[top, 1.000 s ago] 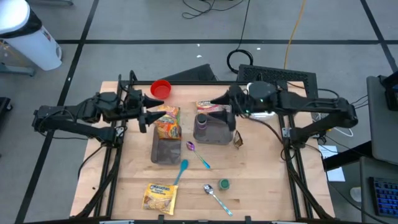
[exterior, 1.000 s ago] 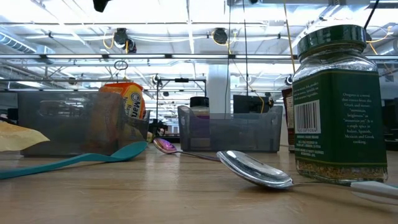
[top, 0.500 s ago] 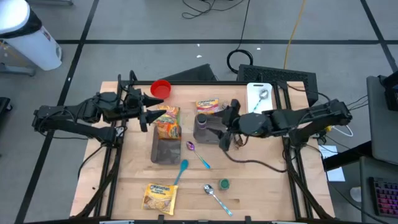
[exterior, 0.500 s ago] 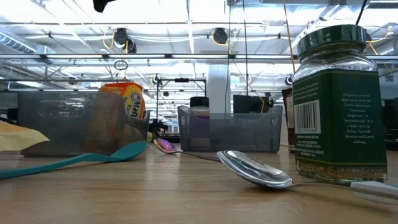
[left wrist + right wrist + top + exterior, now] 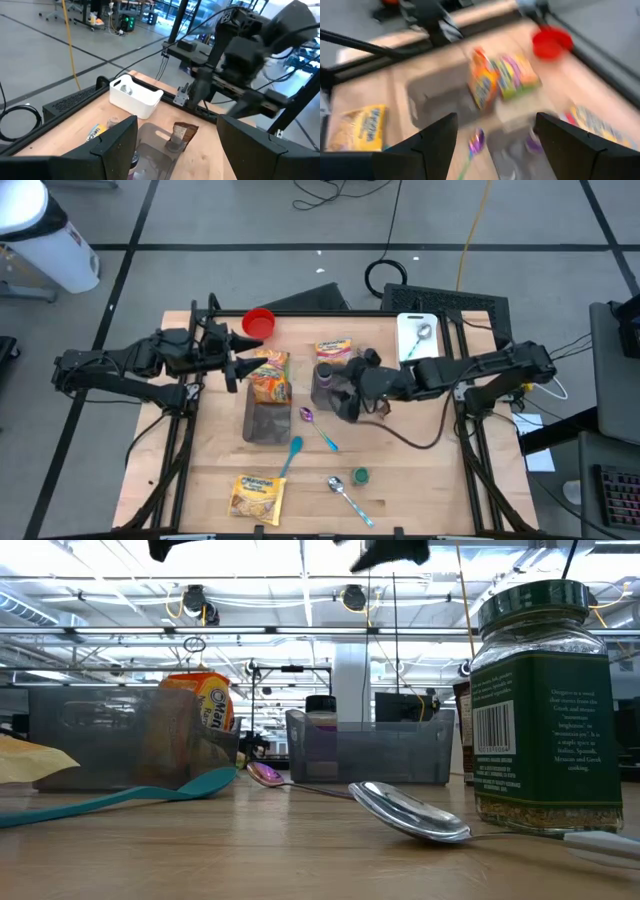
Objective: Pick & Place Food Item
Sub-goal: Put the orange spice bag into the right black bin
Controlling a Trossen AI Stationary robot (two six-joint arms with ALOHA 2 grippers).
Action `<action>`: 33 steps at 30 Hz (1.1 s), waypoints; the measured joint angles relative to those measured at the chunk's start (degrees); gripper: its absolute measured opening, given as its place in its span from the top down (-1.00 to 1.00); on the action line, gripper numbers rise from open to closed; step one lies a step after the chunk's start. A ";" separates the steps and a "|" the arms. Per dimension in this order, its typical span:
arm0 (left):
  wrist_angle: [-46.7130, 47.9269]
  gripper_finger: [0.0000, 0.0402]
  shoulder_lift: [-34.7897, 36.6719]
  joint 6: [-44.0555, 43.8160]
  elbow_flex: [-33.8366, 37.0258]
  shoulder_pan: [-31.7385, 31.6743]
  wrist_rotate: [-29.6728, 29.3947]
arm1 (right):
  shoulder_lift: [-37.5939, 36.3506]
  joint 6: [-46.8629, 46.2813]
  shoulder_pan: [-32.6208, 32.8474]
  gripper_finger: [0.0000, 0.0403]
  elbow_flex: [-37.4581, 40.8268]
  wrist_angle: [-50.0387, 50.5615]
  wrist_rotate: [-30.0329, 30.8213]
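- The left gripper (image 5: 243,358) hangs over the back-left part of the wooden counter (image 5: 420,470), its fingers (image 5: 117,145) spread apart with nothing between them.
- Just ahead of it, an orange snack bag (image 5: 268,385) stands upright at the far end of a dark translucent rectangular bin (image 5: 265,423); a flat yellow-and-green snack packet (image 5: 268,360) lies touching the bag's far side.
- The right gripper (image 5: 348,392) reaches in high from the right, over a second dark translucent bin (image 5: 335,390) near the counter's middle; its fingers (image 5: 570,145) stand wide apart and empty.
- The right wrist view is smeared, so what lies inside that second bin is hard to tell; it may be a small purple item.
- A flat orange-and-pink food packet (image 5: 335,350) lies just behind the second bin.
- A red round cup (image 5: 259,323) sits near the back-left corner.
- A white rectangular tray (image 5: 416,336) sits at the back right.
- A purple-to-teal metal spoon (image 5: 318,427) and a teal plastic spoon (image 5: 290,455) lie between the bins and the front edge.
- A metal spoon (image 5: 346,496) lies beside a green-lidded glass spice jar (image 5: 359,476) near the front.
- A yellow noodle packet (image 5: 257,497) lies flat at the front left.
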State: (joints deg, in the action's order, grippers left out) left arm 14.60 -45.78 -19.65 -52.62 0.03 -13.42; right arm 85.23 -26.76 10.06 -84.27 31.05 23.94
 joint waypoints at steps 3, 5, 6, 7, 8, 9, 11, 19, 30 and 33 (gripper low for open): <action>0.79 -0.38 -0.01 -0.04 0.00 0.00 0.03 | -0.23 -7.41 -1.02 -0.32 0.01 8.00 -0.18; 1.04 -0.38 -0.02 -0.08 0.00 0.00 0.03 | -0.30 -12.60 -1.44 -0.32 0.02 13.51 -0.18; 1.23 -0.38 -0.02 0.05 0.00 0.00 0.03 | -0.27 -14.66 -1.56 -0.32 0.01 16.60 -0.17; 1.40 -0.38 -0.02 0.07 0.00 0.00 0.03 | -0.21 -16.52 -1.64 -0.32 0.02 19.34 -0.15; 1.72 -0.38 -0.02 0.07 0.00 0.00 0.00 | -0.21 -18.47 -1.74 -0.32 0.02 21.74 -0.15; 2.18 -0.38 -0.02 0.08 0.00 0.00 -0.08 | -0.22 -20.49 -1.76 -0.32 0.02 24.04 -0.17; 2.52 -0.38 -0.02 0.08 0.00 0.00 -0.11 | -0.26 -23.69 -1.76 -0.32 0.02 28.08 -0.57; 2.98 -0.38 -0.02 -0.01 0.00 0.00 -0.14 | -0.24 -29.83 -0.27 -0.32 0.14 32.90 -4.27; 3.27 -0.38 -0.02 -0.06 0.00 0.00 -0.15 | -0.24 -38.04 0.18 -0.32 7.36 34.86 -11.63; 3.27 -0.38 -0.02 -0.06 0.00 0.00 -0.16 | -0.24 -39.26 0.18 -0.32 10.17 32.73 -13.23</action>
State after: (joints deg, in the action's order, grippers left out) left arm 17.87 -45.80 -19.71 -52.62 0.03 -13.58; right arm 84.99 -66.02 10.24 -74.10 63.78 10.71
